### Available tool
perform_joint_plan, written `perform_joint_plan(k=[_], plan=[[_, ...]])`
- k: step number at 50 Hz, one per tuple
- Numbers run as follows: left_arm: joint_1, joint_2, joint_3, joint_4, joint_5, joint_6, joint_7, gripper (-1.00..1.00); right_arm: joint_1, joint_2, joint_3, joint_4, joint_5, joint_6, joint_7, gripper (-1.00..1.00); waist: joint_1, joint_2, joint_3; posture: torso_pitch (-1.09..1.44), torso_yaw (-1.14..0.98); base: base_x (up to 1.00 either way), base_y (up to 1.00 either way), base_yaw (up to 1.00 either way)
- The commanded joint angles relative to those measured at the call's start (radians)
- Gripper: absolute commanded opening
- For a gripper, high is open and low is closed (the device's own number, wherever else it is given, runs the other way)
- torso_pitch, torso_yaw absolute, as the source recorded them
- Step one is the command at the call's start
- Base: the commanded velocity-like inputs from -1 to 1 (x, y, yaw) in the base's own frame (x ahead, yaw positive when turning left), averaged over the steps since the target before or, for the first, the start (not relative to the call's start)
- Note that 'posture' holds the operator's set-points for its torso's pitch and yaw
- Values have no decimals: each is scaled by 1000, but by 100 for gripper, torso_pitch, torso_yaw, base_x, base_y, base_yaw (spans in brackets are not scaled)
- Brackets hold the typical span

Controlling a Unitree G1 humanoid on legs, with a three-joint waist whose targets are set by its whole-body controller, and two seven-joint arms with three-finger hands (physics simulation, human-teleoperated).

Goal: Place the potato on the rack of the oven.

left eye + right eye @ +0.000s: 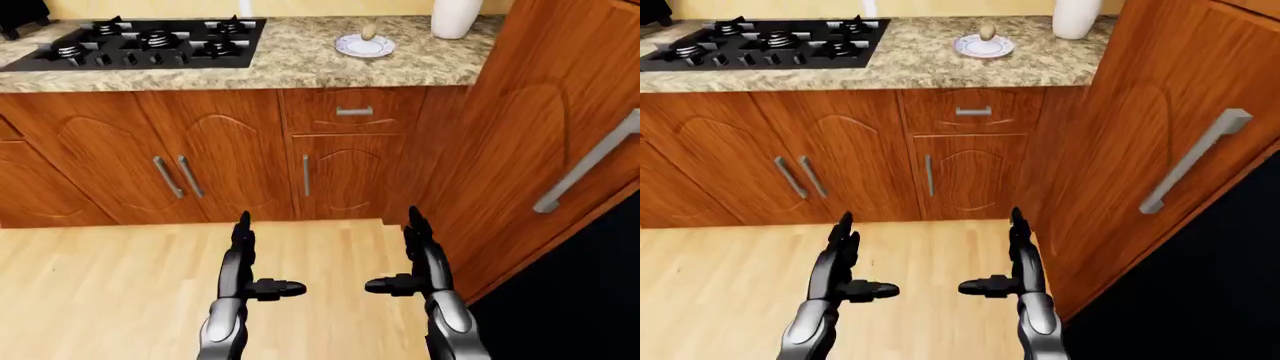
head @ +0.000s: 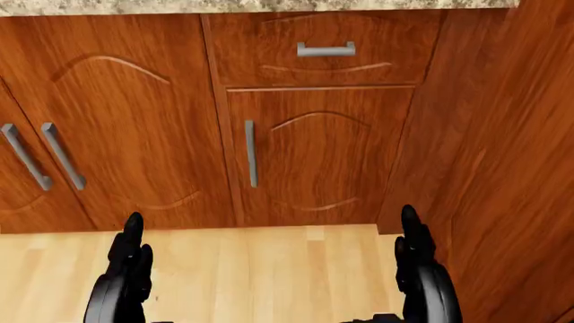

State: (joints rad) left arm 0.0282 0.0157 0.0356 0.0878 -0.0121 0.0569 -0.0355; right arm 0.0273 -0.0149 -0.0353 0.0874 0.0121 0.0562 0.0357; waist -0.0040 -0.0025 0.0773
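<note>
On counter [image 1: 300,64]: 1 potato [image 1: 369,31], 1 plate [image 1: 364,46], 1 vase [image 1: 455,16].

We look down from the robot's head toward the wooden cabinets [image 1: 240,157]. Our two eye views sit farther out and tilt forward, taking in the granite desk [image 1: 300,64], the black stove [image 1: 140,43] at upper left, the tall panel with its long handle [image 1: 1192,159] at right, and the floor [image 1: 110,292]. Our head view looks lower and nearer, filled with cabinet doors. All three share the small drawer handle [image 2: 326,50], the narrow door beneath and both forearms.
</note>
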Motion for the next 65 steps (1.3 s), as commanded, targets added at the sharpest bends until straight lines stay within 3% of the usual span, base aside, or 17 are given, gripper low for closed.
perform_joint_plan(k=[1, 3, 4, 5, 7, 8, 14, 19, 31, 39, 47, 53, 63, 64, 65], plan=[[-33, 3, 3, -79, -9, -62, -4, 100, -34, -5, -4, -69, 2, -64, -2, 100, -2, -8, -1, 0, 0, 0, 0, 0], [-30, 2, 1, -100, -10, -44, -2, 100, -38, -6, -6, -64, 2, -68, -4, 100, 7, -1, -62, 0, 0, 0, 0, 0], [-26, 1, 1, -105, -11, -43, -3, 100, -34, -5, -4, -70, 1, -65, -4, 100, 7, -1, -53, 0, 0, 0, 0, 0], [-29, 2, 3, -87, -12, -59, -4, 100, -29, -4, -3, -86, 1, -57, -5, 100, 7, -6, -17, 0, 0, 0, 0, 0], [-26, 0, 0, -102, -12, -48, -1, 100, -34, -5, -5, -72, 1, -66, -6, 100, 9, -8, -68, 0, 0, 0, 0, 0], [-32, 2, 4, -72, -13, -71, -3, 100, -33, -4, -4, -71, 0, -68, -6, 100, 9, -7, -75, 0, 0, 0, 0, 0], [-27, 1, 2, -108, -14, -41, 1, 100, -34, -3, -3, -66, 0, -76, -7, 100, 8, -5, -79, 0, 0, 0, 0, 0], [-52, 4, 13, -121, -28, -2, 16, 100, -52, -3, 2, -140, -9, -5, -22, 100, 9, -4, -86, 0, 0, 0, 0, 0], [-285, 73, 75, -246, -69, 290, 53, 100, -257, -15, -15, -276, 1, 276, -72, 100, 7, 0, -99, 0, 0, 0, 0, 0], [-426, 112, 102, -338, -98, 498, 78, 100, -406, -53, -50, -372, 54, 492, -126, 100, 8, 3, -91, 0, 0, 0, 0, 0], [-547, 156, 122, -352, -142, 613, 102, 100, -497, -85, -67, -443, 100, 678, -99, 100, 8, 1, -83, 0, 0, 0, 0, 0], [-635, 193, 136, -338, -172, 673, 118, 100, -570, -117, -81, -480, 120, 764, -116, 100, 10, 2, -77, 0, 0, 0, 0, 0], [-682, 220, 139, -334, -197, 701, 130, 100, -642, -146, -91, -499, 143, 822, -119, 100, 10, 2, -72, 0, 0, 1, 0, 0], [-684, 221, 140, -328, -199, 697, 128, 100, -647, -149, -93, -499, 146, 825, -119, 100, 8, 6, -91, 0, 0, 5, 0, 0], [-684, 222, 138, -328, -198, 696, 128, 100, -652, -151, -94, -500, 147, 829, -120, 100, 8, 8, -82, 0, 0, 9, 0, 0]])
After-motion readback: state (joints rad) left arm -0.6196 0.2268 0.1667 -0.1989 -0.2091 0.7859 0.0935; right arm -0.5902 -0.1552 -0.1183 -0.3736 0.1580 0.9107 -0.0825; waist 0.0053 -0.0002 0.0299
